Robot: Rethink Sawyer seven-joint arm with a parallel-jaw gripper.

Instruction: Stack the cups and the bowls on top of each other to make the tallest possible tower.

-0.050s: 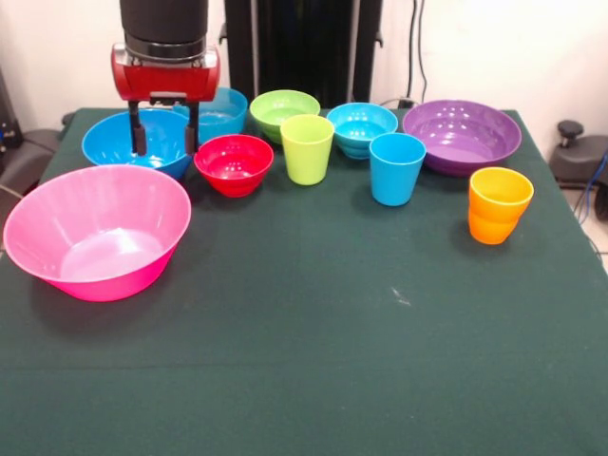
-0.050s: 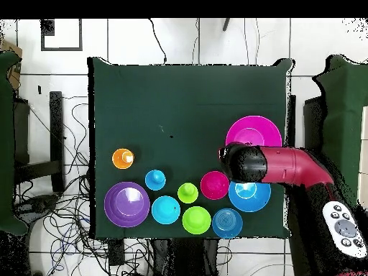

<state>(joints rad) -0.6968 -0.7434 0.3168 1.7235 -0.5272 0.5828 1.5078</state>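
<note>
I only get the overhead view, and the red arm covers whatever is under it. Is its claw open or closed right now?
Observer: Open. From the front, the gripper shows two dark fingers spread apart, holding nothing.
Operator: What is it hanging over?
Observer: The edge of the large pink bowl. The fingertips are near its rim; I cannot tell whether they touch it.
Operator: Is the orange cup plain-sided?
Observer: No. From the side, the orange cup has a step partway down its body.
</note>
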